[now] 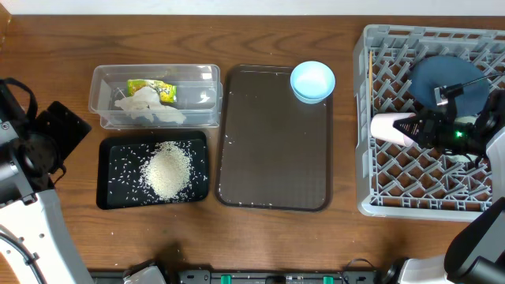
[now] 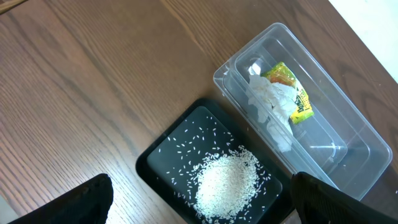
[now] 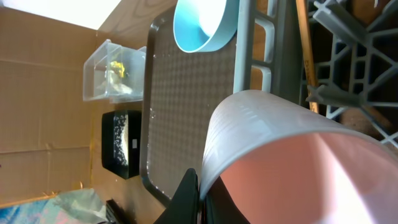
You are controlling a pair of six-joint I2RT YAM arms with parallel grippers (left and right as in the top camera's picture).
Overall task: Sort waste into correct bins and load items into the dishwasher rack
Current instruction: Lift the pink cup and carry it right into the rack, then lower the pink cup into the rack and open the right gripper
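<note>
right gripper point(image 1: 416, 126) clamped on the pink cup point(image 1: 387, 128) over the dishwasher rack point(image 1: 379, 197); best lowered mouth-down and seated before releasing. left gripper point(image 2: 202, 202) gapes wide.

Overhead view evenly lit, pretty sharp; soft shadows thrown beside clear tub point(image 1: 155, 96) and brown serving tray point(image 1: 276, 142). Faint sheen seen on tray surface. Right wrist view: pink cup point(image 3: 292, 162) blurred up close, top left corner blown out white. Left wrist view: counter point(image 2: 74, 93) grain kept crisp, top right corner washed out.
</note>
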